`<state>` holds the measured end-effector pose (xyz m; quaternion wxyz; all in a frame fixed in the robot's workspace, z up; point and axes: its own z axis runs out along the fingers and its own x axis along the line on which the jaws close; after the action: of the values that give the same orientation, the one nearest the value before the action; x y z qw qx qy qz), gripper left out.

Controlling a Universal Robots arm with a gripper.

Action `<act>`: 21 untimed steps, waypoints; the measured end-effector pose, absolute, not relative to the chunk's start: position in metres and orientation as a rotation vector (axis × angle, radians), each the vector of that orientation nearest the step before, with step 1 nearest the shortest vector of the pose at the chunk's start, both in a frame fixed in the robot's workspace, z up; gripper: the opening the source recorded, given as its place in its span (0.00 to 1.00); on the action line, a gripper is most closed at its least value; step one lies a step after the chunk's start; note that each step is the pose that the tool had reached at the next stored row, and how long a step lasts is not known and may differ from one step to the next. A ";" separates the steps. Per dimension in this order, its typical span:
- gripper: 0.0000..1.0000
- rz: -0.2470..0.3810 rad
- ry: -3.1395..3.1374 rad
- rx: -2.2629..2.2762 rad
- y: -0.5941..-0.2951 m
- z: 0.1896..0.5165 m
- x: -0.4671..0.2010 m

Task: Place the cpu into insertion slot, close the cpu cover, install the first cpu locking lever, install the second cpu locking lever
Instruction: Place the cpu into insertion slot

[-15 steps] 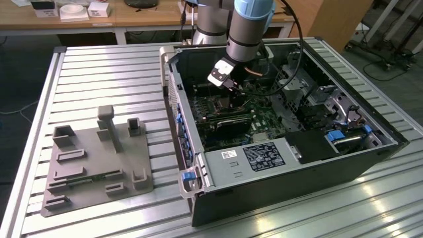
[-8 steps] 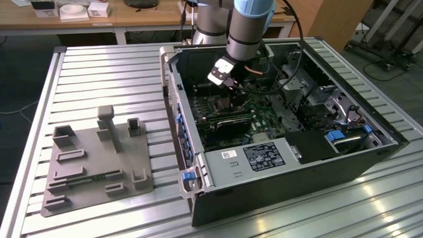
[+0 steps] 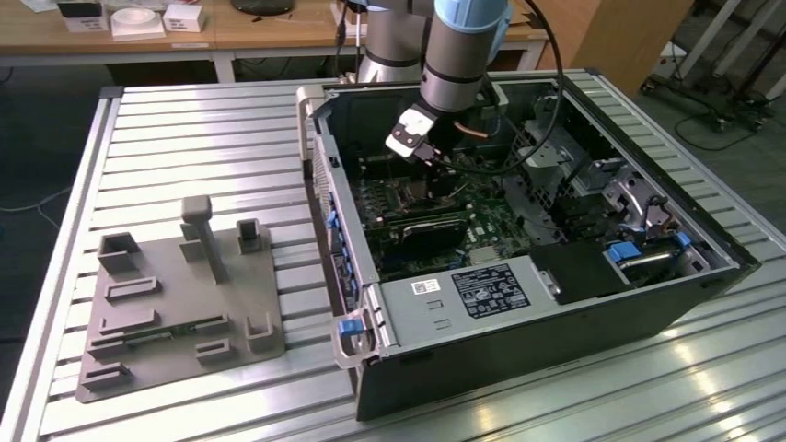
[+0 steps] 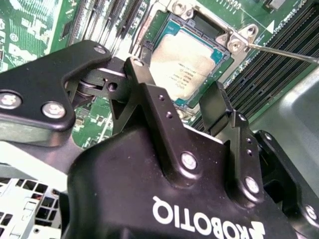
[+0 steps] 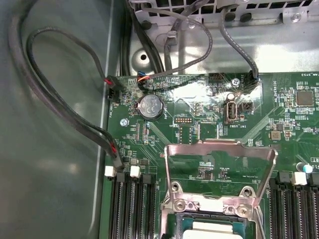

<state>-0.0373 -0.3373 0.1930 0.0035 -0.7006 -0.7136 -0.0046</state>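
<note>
Within the insertion slot (image 4: 204,24): cpu (image 4: 192,62), lying flat, silver-grey top upward, apparently square to the socket frame, though full seating not confirmable from these views. Directly over it, gripper (image 4: 174,79), released: fingers (image 4: 144,87) spread apart, nothing between them, no contact with the chip discernible. Hinged at one edge of the socket in the first wrist view, cpu cover (image 5: 219,148), raised upright, board visible through its window; not yet closed. Beside the hinge corner in the second wrist view, thin locking lever (image 4: 284,51), extending across the memory slots (image 4: 279,79), unlatched. Around all this, green motherboard (image 5: 199,124) with coin cell (image 5: 150,106) and looped cables (image 5: 60,99), inside the opened computer case (image 3: 687,276).

Probable hazards, judged from this arrangement:
- Chip left slightly askew, then pressed by a descending cover, with bent socket contacts as the result.
- Spread fingertip catching the chip's edge during any sideways motion, shifting it out of register.
- Finger striking the upright cover from the wrong side, forcing the hinge rather than folding it down.
- Lever snagged or bent if pushed before the cover lies flat.
- Contact with the memory slots or nearby cables, owing to the tight space around the socket.
</note>
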 end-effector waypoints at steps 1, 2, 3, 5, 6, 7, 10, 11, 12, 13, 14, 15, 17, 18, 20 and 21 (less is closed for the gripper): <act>0.65 -0.014 -2.237 -2.196 -0.337 0.193 -0.037; 0.65 -0.014 -2.237 -2.196 -0.337 0.193 -0.037; 0.65 -0.014 -2.237 -2.196 -0.337 0.193 -0.037; 0.65 -0.014 -2.237 -2.196 -0.336 0.193 -0.037; 0.65 -0.014 -2.237 -2.196 -0.336 0.193 -0.037; 0.65 -0.014 -2.237 -2.196 -0.335 0.193 -0.037; 0.65 -0.014 -2.237 -2.196 -0.334 0.192 -0.037; 0.65 -0.014 -2.237 -2.196 -0.334 0.192 -0.037; 0.65 -0.014 -2.237 -2.196 -0.334 0.192 -0.037; 0.65 -0.014 -2.236 -2.197 -0.334 0.192 -0.037; 0.65 -0.014 -2.233 -2.200 -0.334 0.192 -0.038; 0.65 -0.014 -2.231 -2.202 -0.334 0.192 -0.039; 0.65 -0.014 -2.231 -2.202 -0.334 0.192 -0.040; 0.65 -0.014 -2.231 -2.202 -0.334 0.192 -0.041; 0.65 -0.014 -2.231 -2.202 -0.334 0.192 -0.041; 0.65 -0.014 -2.231 -2.202 -0.334 0.192 -0.041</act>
<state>-0.0406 -0.3344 0.1922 0.0036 -0.7024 -0.7118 -0.0046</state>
